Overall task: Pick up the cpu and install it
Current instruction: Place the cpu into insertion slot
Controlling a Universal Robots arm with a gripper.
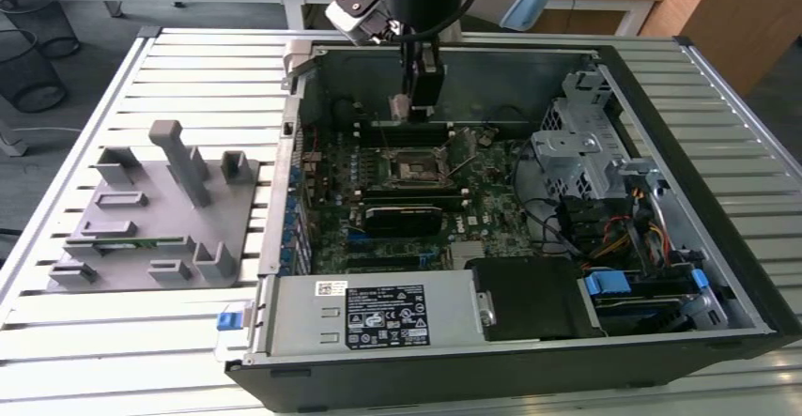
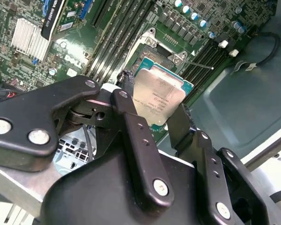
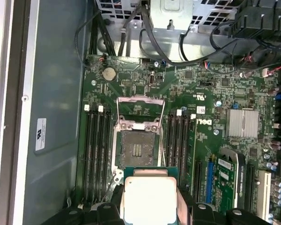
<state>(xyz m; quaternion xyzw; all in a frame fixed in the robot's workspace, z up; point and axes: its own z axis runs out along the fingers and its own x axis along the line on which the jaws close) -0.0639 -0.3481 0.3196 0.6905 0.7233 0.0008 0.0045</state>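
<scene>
The cpu [image 2: 157, 96] is a flat square chip with a silver-grey top and a thin green edge, and my gripper [image 2: 155, 123] is shut on it, one black finger on each side. In the exterior view the gripper [image 1: 414, 108] hangs inside the open computer case, a little above and behind the black socket [image 1: 411, 164] on the green motherboard. In the first wrist view the cpu [image 3: 150, 197] sits just short of the open socket [image 3: 136, 150], whose metal load plate [image 3: 139, 110] is folded back. The chip is in the air, not touching the board.
Memory slots [image 3: 94, 150] flank the socket on both sides. A silver heatsink [image 3: 242, 123] and expansion card [image 1: 401, 217] lie nearby. A metal drive cage [image 1: 583, 144] with cables stands at the exterior view's right. A grey plastic tray [image 1: 150, 219] rests on the slatted table outside the case.
</scene>
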